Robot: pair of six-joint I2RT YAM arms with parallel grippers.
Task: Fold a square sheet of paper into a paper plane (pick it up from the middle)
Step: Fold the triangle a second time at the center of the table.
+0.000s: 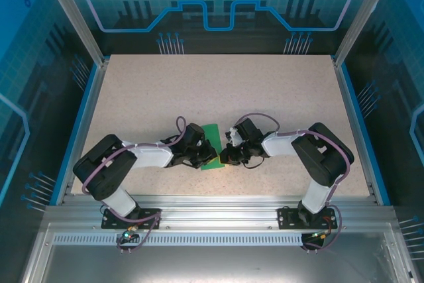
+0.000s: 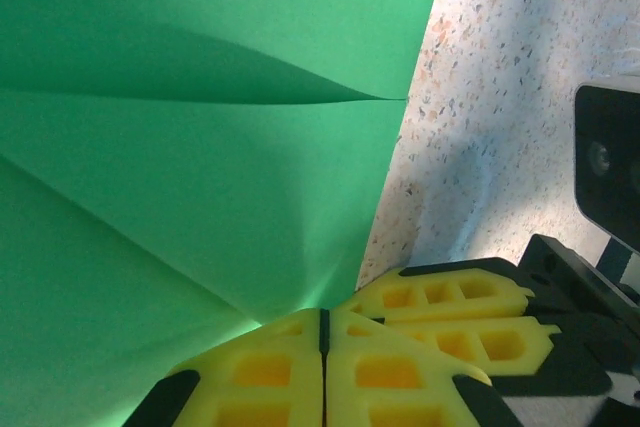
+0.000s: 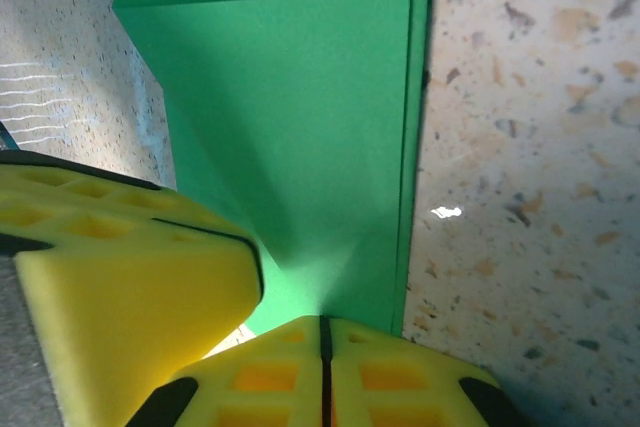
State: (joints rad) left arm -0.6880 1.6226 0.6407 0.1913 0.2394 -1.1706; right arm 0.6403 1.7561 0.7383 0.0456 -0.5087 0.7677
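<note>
Green square sheet of paper (image 2: 200,197), doubled over, sits pinched at one end in your left gripper (image 2: 322,332) and right gripper (image 3: 322,347), both clamped on it, likely keeping its layers aligned.

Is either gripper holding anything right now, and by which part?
The green paper. The left gripper and right gripper are both shut on it, pinching side by side at its near end.

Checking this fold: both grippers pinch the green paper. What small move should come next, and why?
Probably lower the square sheet of paper onto the table to flatten it: the left gripper and right gripper are both shut on it, its folded layers nearly edge-aligned but bulging.
</note>
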